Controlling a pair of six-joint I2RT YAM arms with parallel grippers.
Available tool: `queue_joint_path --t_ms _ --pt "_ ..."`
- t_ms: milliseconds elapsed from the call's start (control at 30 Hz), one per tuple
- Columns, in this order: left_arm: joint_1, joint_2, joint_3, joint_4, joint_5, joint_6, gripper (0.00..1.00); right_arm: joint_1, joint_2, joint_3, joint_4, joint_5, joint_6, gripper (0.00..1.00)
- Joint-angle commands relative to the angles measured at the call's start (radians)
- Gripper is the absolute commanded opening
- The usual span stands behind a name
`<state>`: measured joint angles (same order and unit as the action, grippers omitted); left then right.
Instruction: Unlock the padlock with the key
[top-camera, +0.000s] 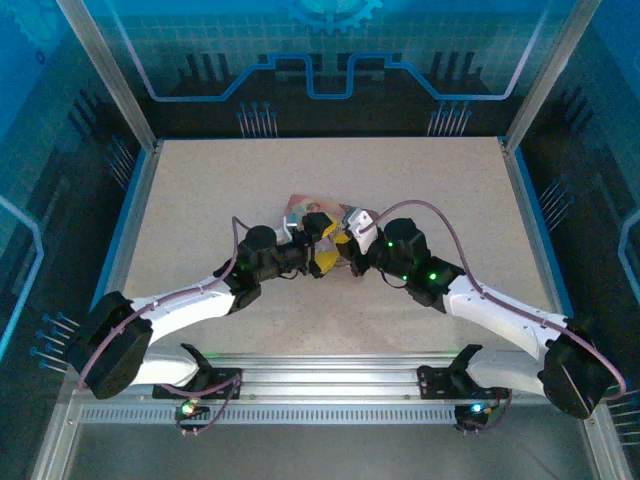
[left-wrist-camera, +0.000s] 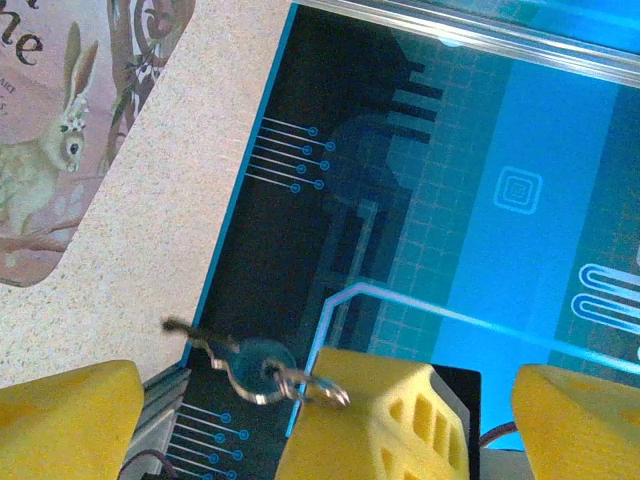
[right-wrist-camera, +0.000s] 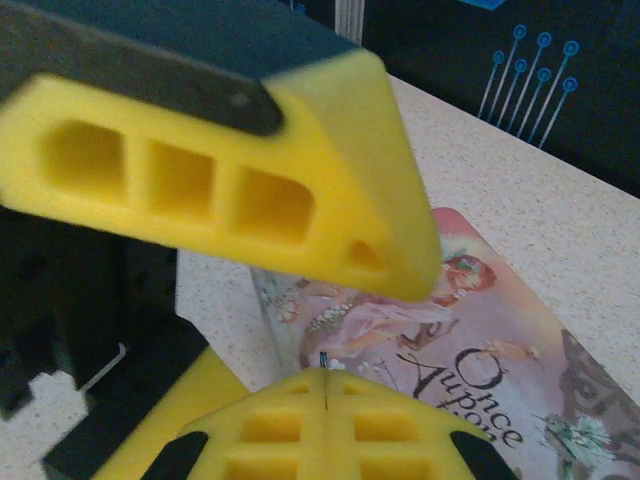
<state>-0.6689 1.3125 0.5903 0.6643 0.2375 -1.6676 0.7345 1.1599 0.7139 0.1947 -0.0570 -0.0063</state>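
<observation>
Over the table's (left-wrist-camera: 165, 255) centre, beside the pink tin (left-wrist-camera: 60, 150), the right end effector (right-wrist-camera: 326, 400) clenches the key (left-wrist-camera: 240, 358) by its head. The released left end effector (left-wrist-camera: 322, 425) straddles it, probably for a handover.

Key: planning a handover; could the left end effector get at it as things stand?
Probably yes: the key juts from the shut right end effector, between the open fingers of the left end effector, nothing blocking.
</observation>
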Motion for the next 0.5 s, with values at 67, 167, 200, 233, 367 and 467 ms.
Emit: queue_joint_path --t_ms 67,167,200,233,367,467 --pt "-0.006 0.011 -0.031 0.084 -0.041 -0.03 0.93 0.022 -0.01 0.019 0.021 -0.033 0.026 0.0" --pt "-0.006 0.011 -0.04 0.098 -0.052 -0.039 0.91 0.026 -0.028 0.001 0.013 -0.037 0.033 0.0" --pt "-0.006 0.011 -0.042 0.101 -0.054 -0.04 0.9 0.026 -0.036 -0.005 0.01 -0.038 0.034 0.0" --pt "-0.005 0.012 -0.043 0.105 -0.055 -0.041 0.89 0.027 -0.041 -0.012 0.009 -0.04 0.037 0.0" --pt "-0.006 0.011 -0.044 0.112 -0.058 -0.047 0.87 0.029 -0.063 -0.025 -0.005 -0.055 0.04 0.0" --pt "-0.006 0.013 -0.043 0.117 -0.059 -0.05 0.86 0.029 -0.065 -0.026 -0.016 -0.061 0.039 0.0"
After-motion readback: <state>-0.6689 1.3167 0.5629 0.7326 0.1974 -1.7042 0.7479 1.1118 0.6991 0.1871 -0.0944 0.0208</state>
